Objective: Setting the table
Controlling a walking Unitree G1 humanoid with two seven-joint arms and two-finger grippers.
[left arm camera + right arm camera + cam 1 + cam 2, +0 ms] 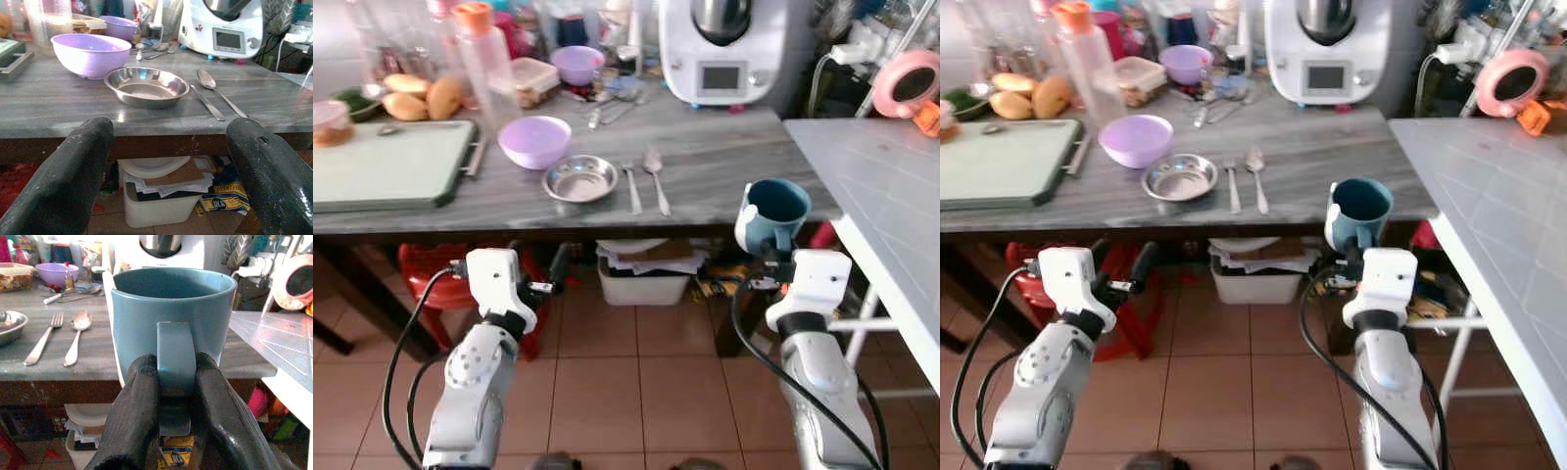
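At the lower right of the head view, just in front of the grey bench's front edge, the right tool holds a blue mug upright, mouth up, its handle turned back toward the robot and pinched between the two black fingers. The mug hangs off the bench, above the tiled floor. On the bench, mid-frame, a fork and a spoon lie side by side, long axes running from the front edge toward the back, heads away from the robot; a steel dish sits just left of them and a lilac bowl behind that. A green cutting board fills the left side, a white kitchen machine the back. The left tool, fingers spread wide and gripping nothing, sits at lower left below the bench edge. A white bin stands beneath the bench, partly hidden in shadow.
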